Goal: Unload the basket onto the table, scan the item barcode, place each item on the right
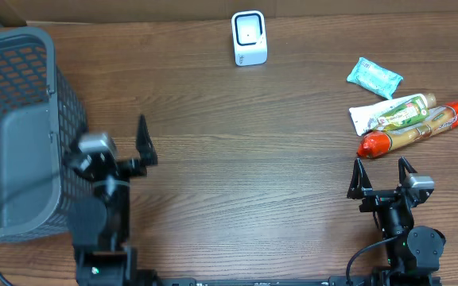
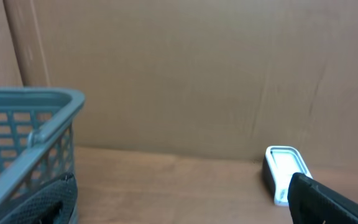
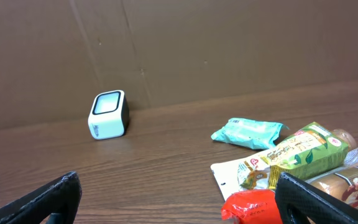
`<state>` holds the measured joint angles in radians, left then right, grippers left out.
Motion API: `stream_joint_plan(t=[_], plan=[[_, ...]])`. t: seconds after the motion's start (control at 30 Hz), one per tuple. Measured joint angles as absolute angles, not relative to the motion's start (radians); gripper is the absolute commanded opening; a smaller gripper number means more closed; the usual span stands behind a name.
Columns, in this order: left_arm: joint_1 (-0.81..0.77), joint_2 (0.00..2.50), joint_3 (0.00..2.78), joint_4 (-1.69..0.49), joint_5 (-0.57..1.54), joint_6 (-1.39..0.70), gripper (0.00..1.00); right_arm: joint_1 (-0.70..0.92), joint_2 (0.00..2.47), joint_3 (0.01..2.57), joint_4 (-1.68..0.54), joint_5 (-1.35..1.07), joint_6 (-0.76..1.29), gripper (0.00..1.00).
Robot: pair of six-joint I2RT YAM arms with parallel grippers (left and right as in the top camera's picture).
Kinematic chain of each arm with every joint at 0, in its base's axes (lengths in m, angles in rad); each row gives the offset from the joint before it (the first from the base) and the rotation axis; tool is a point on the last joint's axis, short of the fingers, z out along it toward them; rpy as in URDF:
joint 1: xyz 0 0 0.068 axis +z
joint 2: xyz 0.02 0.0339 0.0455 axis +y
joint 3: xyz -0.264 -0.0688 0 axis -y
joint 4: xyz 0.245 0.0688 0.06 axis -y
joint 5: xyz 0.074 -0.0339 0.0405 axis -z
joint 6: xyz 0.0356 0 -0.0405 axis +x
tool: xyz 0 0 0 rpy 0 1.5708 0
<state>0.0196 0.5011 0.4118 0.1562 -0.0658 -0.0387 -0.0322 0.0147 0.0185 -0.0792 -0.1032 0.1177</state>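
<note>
My right hand (image 1: 382, 176) is spread wide open and holds nothing. Just in front of it, a little to its right, lies a long red sausage pack (image 1: 416, 129). A green and white pouch (image 1: 392, 113) lies right against that pack, on the side away from my hand. A bit past those two, a small blue-green packet (image 1: 374, 77) lies by itself. These are the things with barcodes, and none of them is in a hand. The little white scanner (image 1: 249, 37) stands far ahead of my right hand and off to its left, close to the brown back wall. My left hand (image 1: 108, 149) is spread wide open too, and it is empty. From this hand the scanner is far ahead and to the right. A big grey basket (image 1: 64, 103) stands right beside my left hand, on its left side. I cannot tell if that finger touches the basket. Both hands are well above the dark wood table (image 1: 253, 183), well apart.
</note>
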Motion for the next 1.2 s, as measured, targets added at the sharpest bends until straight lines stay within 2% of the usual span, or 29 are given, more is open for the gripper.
stream_joint_plan(t=[0.4,0.53,0.77,1.2], plan=[[0.06,0.124,0.054,0.173,0.003,0.128,0.99,-0.032,0.015,0.019,-0.08,-0.1,0.115,1.0],[0.06,0.041,0.012,0.081,0.008,0.154,0.99,-0.032,0.015,0.019,-0.079,-0.1,0.115,1.0],[0.06,0.016,0.009,-0.076,0.008,0.184,0.99,-0.032,0.015,0.019,-0.079,-0.1,0.115,1.0],[0.06,0.015,0.009,-0.077,0.009,0.183,1.0,-0.032,0.015,0.019,-0.08,-0.1,0.115,1.0]])
